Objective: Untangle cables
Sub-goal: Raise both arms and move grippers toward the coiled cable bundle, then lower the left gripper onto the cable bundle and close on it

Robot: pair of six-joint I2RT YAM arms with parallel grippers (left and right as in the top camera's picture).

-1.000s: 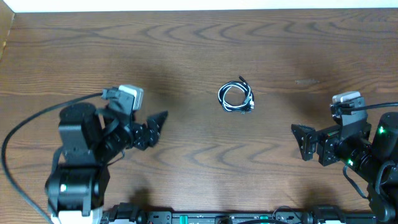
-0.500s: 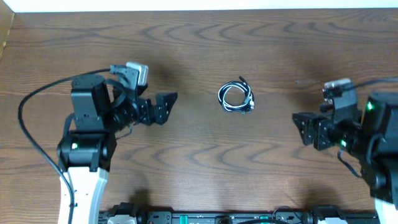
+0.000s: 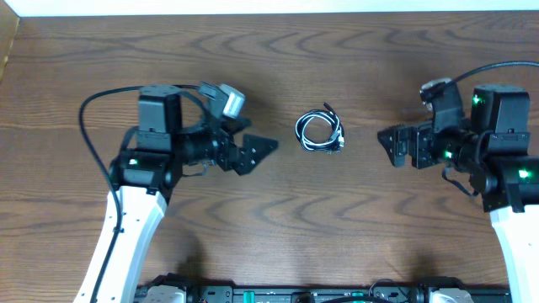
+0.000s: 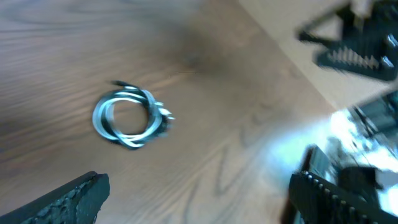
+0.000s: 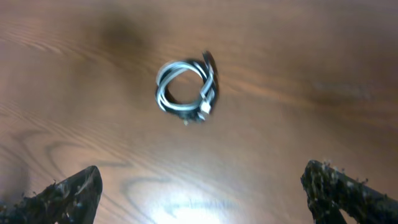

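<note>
The cables (image 3: 336,135) lie as one small coil of black and white cord on the wooden table (image 3: 354,236), near its middle. My left gripper (image 3: 258,136) is open just left of the coil and does not touch it. My right gripper (image 3: 386,147) is open a short way to the coil's right, facing it. In the left wrist view the cables (image 4: 151,115) lie ahead of the open left gripper (image 4: 196,193), slightly to its left. The right wrist view shows the cables (image 5: 207,87) ahead of the open right gripper (image 5: 202,186). Nothing is held between either pair of fingers.
The thick black lead of the left arm (image 3: 93,126) loops out at the left. The table's far edge (image 3: 269,12) runs along the top. In the left wrist view the right arm's fingers (image 4: 351,43) show blurred at the top right.
Both arms have swung slightly down and inward towards the coil, the left to the right and the right to the left. The coil has not moved.
</note>
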